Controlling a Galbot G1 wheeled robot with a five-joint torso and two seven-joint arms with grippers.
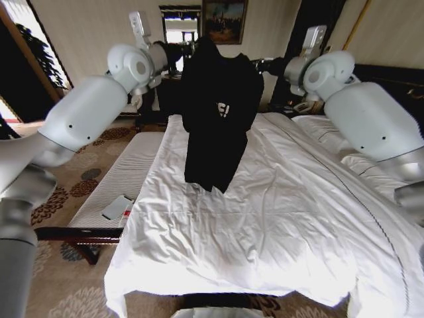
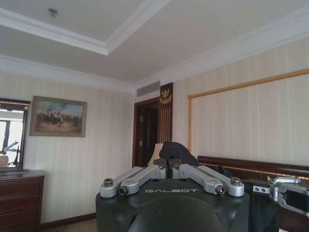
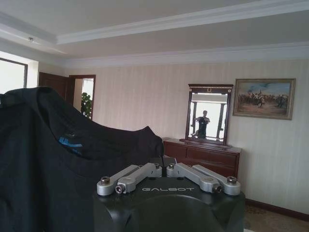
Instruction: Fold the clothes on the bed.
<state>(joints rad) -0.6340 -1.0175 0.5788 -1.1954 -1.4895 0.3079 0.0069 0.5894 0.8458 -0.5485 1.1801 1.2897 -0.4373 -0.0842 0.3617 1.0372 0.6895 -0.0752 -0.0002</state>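
Note:
The clothes, one black T-shirt (image 1: pixel 218 119) with white lettering, hang in the air over the far half of the white bed (image 1: pixel 278 218). Its lower hem dangles just above the sheet. Both arms are raised. My left gripper (image 1: pixel 191 50) is shut on one shoulder of the shirt, and a bunch of black fabric (image 2: pixel 176 150) rises past its closed fingertips (image 2: pixel 169 168). My right gripper (image 1: pixel 262 65) is shut on the other shoulder. In the right wrist view the collar and body of the shirt (image 3: pixel 48 159) drape beside that gripper (image 3: pixel 164 164).
A long white-cushioned bench (image 1: pixel 126 175) runs along the bed's left side with a small grey slab (image 1: pixel 117 207) on it. White pillows (image 1: pixel 331 132) lie at the right by the dark headboard (image 1: pixel 397 83). A dresser with a mirror (image 1: pixel 180 30) stands against the far wall.

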